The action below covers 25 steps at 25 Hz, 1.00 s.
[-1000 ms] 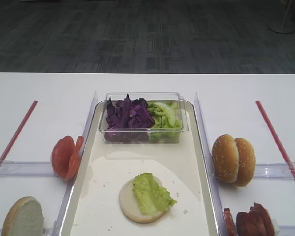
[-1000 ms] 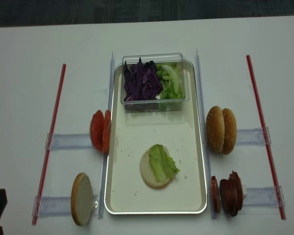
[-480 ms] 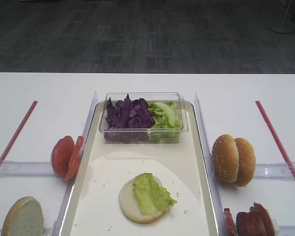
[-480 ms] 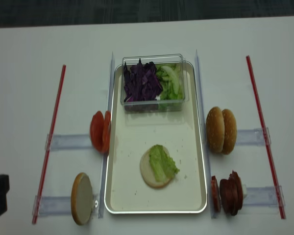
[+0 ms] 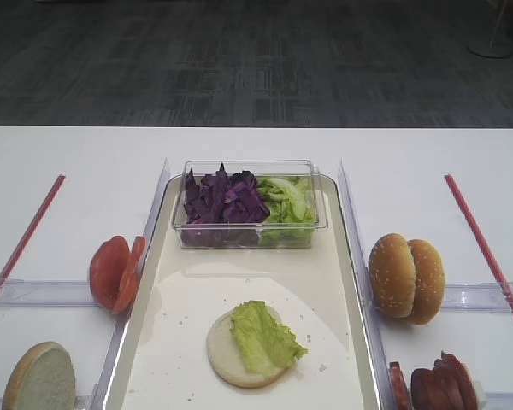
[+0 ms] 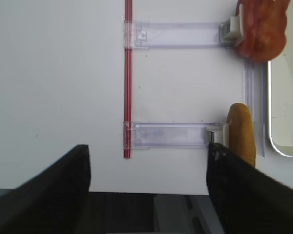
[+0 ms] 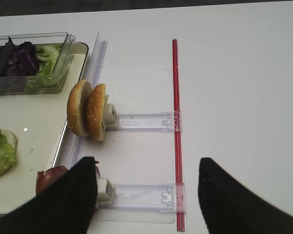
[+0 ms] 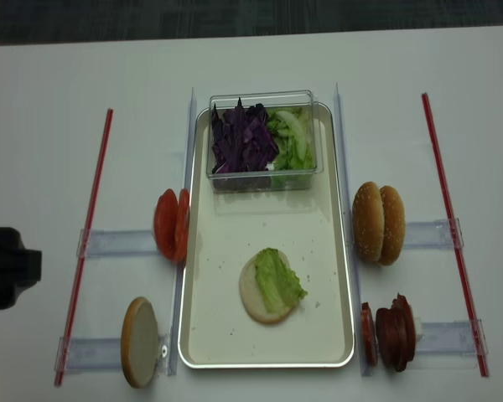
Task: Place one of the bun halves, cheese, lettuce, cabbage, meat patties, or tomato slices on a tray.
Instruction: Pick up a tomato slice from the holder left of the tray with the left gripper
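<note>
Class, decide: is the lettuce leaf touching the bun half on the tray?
Touching. The exterior high view shows the lettuce leaf lying directly on the bun half.

My left arm (image 8: 8, 266) is the only thing that has moved. A second ago it was just a dark sliver in the bottom-left corner of the realsense overhead frame; half a second ago it showed as a bigger block a little higher on the left edge. Now it sits higher again, at mid-height on that edge, reaching further into the frame, left of the red strip (image 8: 88, 236). The other overhead view shows no change.
</note>
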Tool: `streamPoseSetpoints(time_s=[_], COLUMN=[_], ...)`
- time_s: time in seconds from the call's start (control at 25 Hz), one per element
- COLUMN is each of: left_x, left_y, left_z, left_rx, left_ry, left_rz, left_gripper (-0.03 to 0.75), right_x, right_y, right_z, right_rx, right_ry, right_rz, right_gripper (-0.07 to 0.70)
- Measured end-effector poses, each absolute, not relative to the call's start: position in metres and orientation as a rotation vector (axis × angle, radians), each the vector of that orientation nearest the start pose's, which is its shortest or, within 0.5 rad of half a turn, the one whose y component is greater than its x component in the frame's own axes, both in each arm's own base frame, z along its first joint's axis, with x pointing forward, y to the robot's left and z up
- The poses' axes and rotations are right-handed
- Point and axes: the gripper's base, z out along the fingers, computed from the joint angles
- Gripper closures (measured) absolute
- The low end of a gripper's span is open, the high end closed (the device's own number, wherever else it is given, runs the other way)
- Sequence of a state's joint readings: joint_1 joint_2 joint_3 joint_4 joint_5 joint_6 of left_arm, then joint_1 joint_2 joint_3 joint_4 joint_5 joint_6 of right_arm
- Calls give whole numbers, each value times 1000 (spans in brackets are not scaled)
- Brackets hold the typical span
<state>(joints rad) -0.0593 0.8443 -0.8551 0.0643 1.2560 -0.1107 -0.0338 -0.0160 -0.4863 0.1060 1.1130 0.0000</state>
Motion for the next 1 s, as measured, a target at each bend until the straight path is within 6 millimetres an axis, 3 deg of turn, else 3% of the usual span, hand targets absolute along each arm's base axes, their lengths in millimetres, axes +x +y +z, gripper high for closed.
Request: streamPoseSetpoints(time_s=[0.36,1.0], left_x=[171,248], left_y=[-3,-9], left_z=[295,289], left_rx=[-10,40], left_ry=[2910,2974], left_rz=[96,96], left_gripper=[240,240], right_x=[-8,-8], right_y=[9,9], right_z=[270,270], right_rx=[27,27], right_ry=[2091,2091], right_rz=[107,107], right_gripper=[153,153])
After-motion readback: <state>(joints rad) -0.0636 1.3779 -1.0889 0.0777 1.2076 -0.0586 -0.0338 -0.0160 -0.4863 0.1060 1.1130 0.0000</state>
